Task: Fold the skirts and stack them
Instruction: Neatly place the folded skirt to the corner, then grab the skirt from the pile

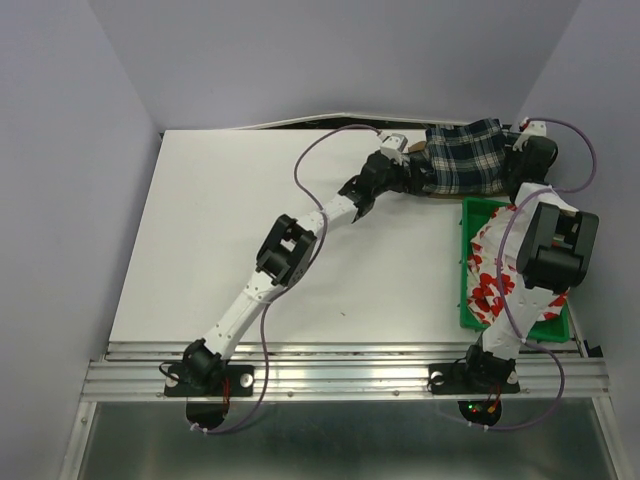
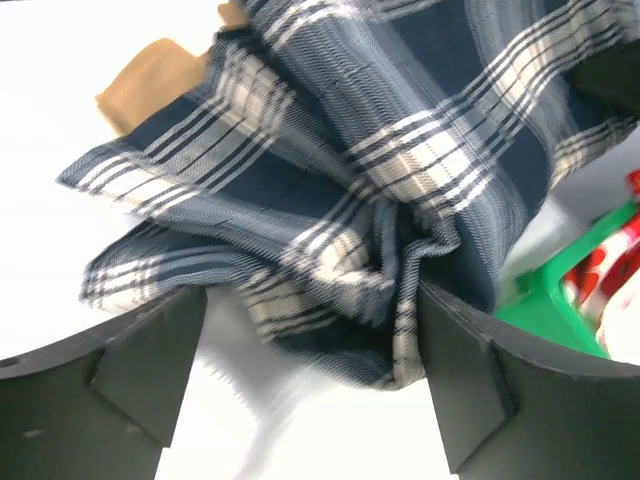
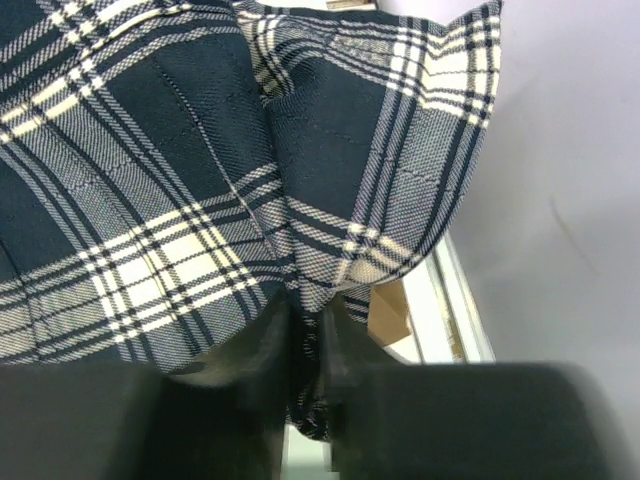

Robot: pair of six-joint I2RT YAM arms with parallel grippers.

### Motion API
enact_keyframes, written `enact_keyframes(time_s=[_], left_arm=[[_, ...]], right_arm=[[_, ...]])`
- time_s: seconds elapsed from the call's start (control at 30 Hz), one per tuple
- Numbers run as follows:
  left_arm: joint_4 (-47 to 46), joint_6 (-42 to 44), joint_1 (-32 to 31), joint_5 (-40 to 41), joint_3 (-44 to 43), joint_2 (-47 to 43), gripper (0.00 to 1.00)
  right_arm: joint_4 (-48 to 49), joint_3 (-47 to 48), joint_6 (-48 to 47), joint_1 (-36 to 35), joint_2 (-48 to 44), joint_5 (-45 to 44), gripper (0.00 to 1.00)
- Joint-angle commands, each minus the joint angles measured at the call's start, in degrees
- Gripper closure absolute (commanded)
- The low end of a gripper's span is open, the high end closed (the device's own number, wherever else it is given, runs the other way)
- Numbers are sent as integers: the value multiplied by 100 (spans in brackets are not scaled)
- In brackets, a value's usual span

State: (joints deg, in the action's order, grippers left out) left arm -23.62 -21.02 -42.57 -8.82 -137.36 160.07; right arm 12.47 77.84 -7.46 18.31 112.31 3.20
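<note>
"Three skirts showed, and only one sat in a container?"

"Yes. The green tray (image 1: 467, 262) held the white skirt with red flowers (image 1: 489, 277), bunched up inside it. The right arm crossed over the tray, so part of that skirt was hidden."

"Was anything else in the tray?"

"Nothing else that I could make out in its visible part."

"Where was the plaid skirt (image 1: 462, 157)?"

"On the white table (image 1: 250, 230), just beyond the tray's far end and spread sideways there. No part of it lay in the tray."

"And the tan one?"

"Only a corner of the tan skirt (image 2: 150, 85) peeked out from under the plaid, on the side turned away from the tray, and a thin strip of it along the edge facing the tray."

"How was the right gripper (image 3: 305, 335)?"

"Past the tray's far end, at the plaid skirt's edge. Its two fingers were pressed together on a fold of the plaid cloth, which rose in a ridge from the pinch."

"And the left gripper (image 2: 312, 298)?"

"At the plaid skirt's other edge, the one farther from the tray. Its fingers stood wide apart. A crumpled bunch of plaid lay between them and brushed the finger nearer the tray, while the other finger stood clear of the cloth. Neither finger clamped it."
</note>
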Motion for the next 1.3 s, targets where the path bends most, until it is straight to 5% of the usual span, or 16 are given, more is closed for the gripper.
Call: enact_keyframes(time_s=[0.0,0.1,0.33,0.7,1.03,1.27], left_arm=[[260,44,196,-445,349,-1380,1],[349,281,336,-419,1402,-2355,1],[770,949,1030,-305,3713,-4526,1],[2703,2383,2216,248,5298,-7401,1],[5109,3604,2648,-1173,6414,-9098,3],[5666,3728,2640,-1412,7178,-10169,6]], right_arm=[[186,257,122,-2,1,-197,60],[63,441,245,-2,-86,-180,32],[-823,1425,518,-2,-244,-216,0],[-3670,2147,62,-2,-1369,2122,0],[-6359,832,-1073,-2,-2837,1940,0],[-6960,-837,-1757,-2,-3838,771,2]])
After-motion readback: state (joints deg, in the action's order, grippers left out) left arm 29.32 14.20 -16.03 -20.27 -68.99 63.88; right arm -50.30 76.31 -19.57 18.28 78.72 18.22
